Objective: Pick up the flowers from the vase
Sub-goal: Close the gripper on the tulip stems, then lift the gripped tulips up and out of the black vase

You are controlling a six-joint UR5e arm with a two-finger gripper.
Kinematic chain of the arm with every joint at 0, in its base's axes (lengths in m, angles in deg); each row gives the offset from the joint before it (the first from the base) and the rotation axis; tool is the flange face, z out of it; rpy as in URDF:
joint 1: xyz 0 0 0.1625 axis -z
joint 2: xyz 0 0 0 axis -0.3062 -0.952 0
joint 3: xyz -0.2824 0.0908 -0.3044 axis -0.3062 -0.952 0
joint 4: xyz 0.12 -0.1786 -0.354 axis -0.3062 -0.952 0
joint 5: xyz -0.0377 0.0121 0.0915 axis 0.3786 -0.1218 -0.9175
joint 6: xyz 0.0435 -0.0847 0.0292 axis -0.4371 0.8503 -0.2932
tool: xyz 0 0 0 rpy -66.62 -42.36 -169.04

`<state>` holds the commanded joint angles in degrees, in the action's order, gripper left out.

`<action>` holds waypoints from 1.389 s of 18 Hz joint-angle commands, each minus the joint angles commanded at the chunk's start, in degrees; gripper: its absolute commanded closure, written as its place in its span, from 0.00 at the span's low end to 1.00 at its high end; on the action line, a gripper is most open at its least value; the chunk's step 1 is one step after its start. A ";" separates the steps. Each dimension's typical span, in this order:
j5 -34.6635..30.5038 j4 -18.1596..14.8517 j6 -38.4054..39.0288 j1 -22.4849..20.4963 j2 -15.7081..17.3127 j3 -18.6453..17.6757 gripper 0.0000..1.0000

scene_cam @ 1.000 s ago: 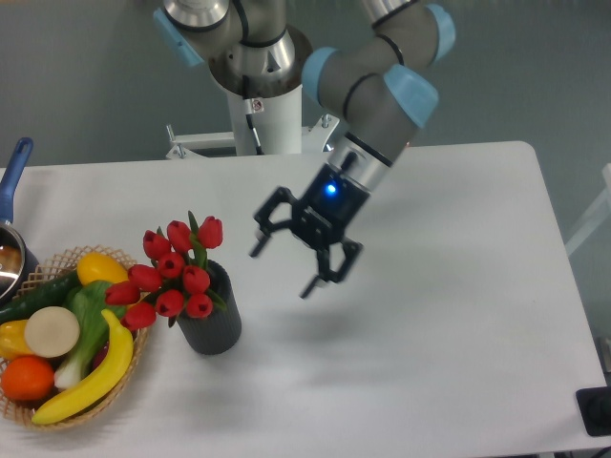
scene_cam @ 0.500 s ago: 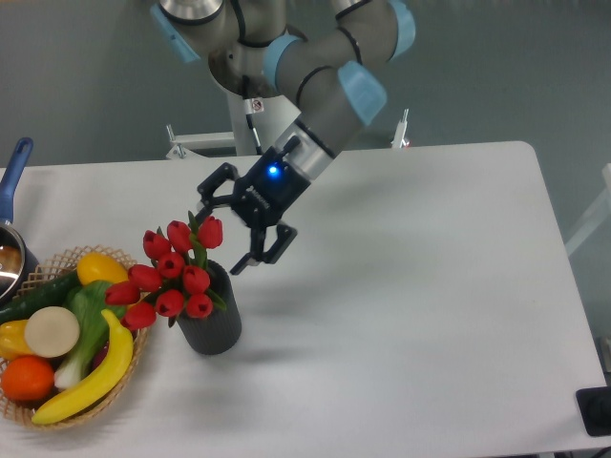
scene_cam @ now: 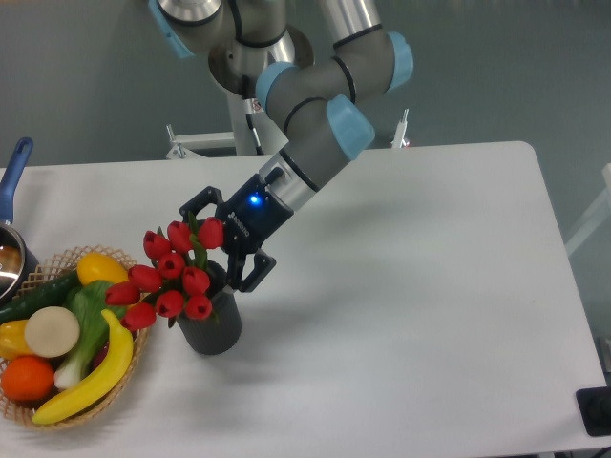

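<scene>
Camera view, fixed above the counter (scene_cam: 430, 286): my end effector (scene_cam: 221, 241) sits spread wide, its dark fingers (scene_cam: 256, 271) released and gripping nothing. One finger shows at about 10 o'clock from my wrist light, the other at about 5 o'clock, low beside the vase rim. The flowers (scene_cam: 172, 272) lie mostly at 8 o'clock from my end effector, very near; the uppermost red bud overlaps my palm area in this view, though I cannot tell whether it touches. The rest of the bunch spreads down and to the left, wider than the vase (scene_cam: 212, 324), which stands upright on the counter at roughly 6 o'clock from my end effector, with the stems in its mouth. A wicker basket (scene_cam: 134, 358) of fruit and vegetables lies just beside the vase at 9 o'clock from it, and a blue-handled pot (scene_cam: 13, 186) sits at the far left edge.
</scene>
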<state>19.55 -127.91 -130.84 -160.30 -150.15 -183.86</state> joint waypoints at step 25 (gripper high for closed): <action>-0.71 0.00 26.35 -4.22 4.40 8.69 1.00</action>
<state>18.84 -127.91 -104.48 -164.52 -145.76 -175.16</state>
